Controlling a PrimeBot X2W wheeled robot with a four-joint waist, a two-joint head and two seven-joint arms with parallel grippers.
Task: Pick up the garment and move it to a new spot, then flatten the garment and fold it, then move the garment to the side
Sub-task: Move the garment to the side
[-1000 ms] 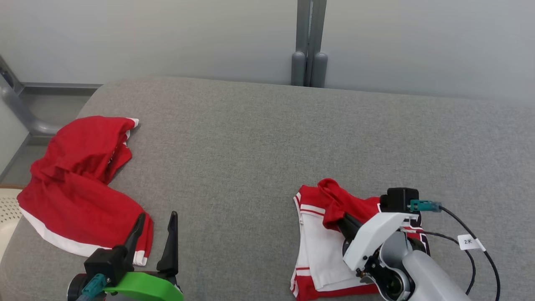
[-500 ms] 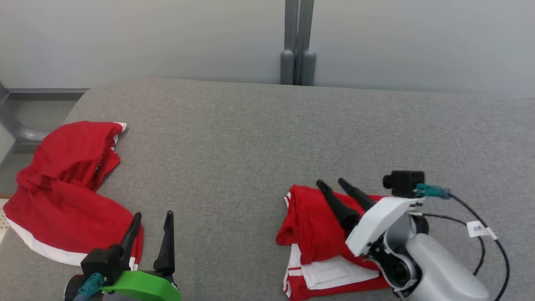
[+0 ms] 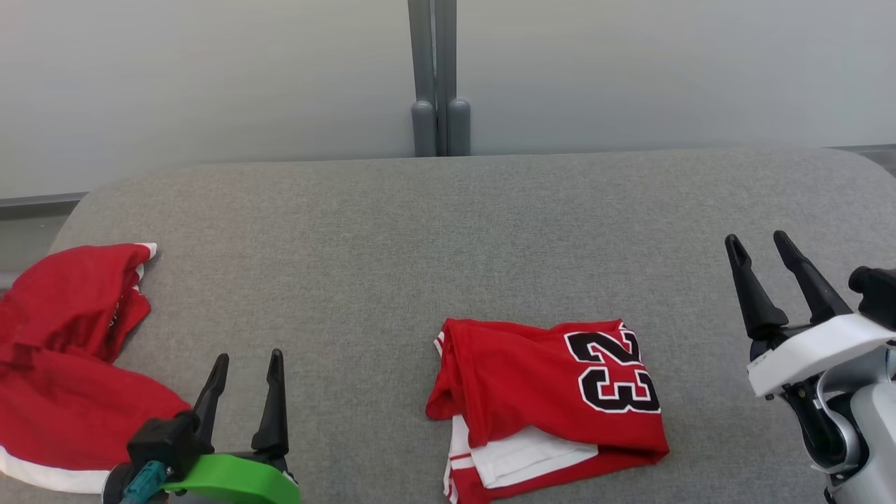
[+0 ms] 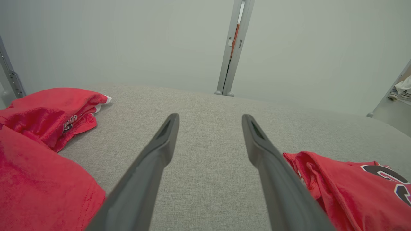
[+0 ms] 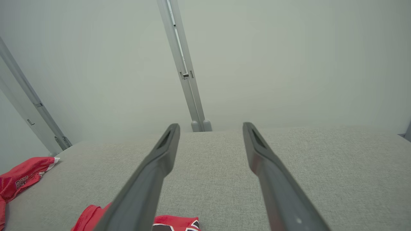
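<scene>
Folded red jersey (image 3: pixel 553 392) lies near the front edge of the grey padded surface (image 3: pixel 420 231), number 23 face up, white trim showing beneath; a second ago the right claw (image 3: pixel 756 239) was down on it turning a fold over; now it has let go and drawn back to the right, fingers spread and empty, well apart from the cloth; the camera has also swung rightward. The fold looks finished, so probably only the move aside remains. Left claw (image 3: pixel 248 355) hovers spread and empty between the jersey and a rumpled red heap (image 3: pixel 70 364) at the left edge. Behind the surface, a plain pale wall (image 3: pixel 210 84) with a grey post (image 3: pixel 434 70).
</scene>
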